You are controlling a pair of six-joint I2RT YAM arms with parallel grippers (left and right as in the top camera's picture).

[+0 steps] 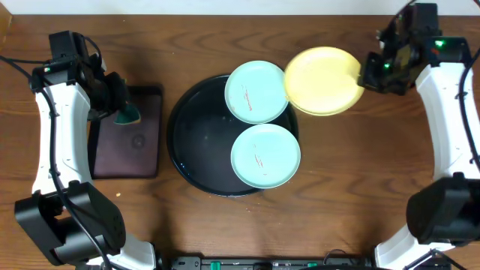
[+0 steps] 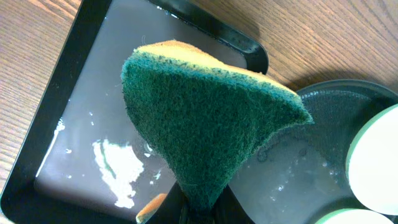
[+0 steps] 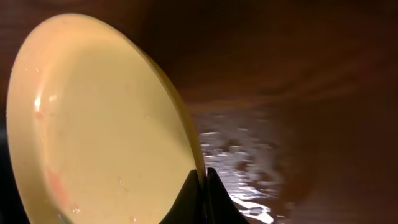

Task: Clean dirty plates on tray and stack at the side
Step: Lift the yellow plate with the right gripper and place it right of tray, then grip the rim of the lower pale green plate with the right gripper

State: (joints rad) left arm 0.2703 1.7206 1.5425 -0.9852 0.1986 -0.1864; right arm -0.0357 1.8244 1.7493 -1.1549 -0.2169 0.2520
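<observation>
Left holds the sponge (image 2: 205, 118), right holds the yellow plate (image 3: 99, 124) by its rim.
The left gripper (image 2: 202, 208) is clamped on the folded sponge above the rectangular tray (image 1: 127, 161). The right gripper (image 3: 204, 186) is shut on the yellow plate's edge, at the round tray (image 1: 187, 150)'s far-right rim, possibly lifted clear. Two streaked aqua plates (image 1: 256, 91) lie on that tray. The plates look light, stiff and wet-slick, so a rim pinch seems the only purchase and may slip.

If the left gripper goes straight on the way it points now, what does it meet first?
Probably the rectangular black tray: the left gripper, shut on the green sponge, points at its wet floor. The sponge would touch first; the gap is unclear.
</observation>
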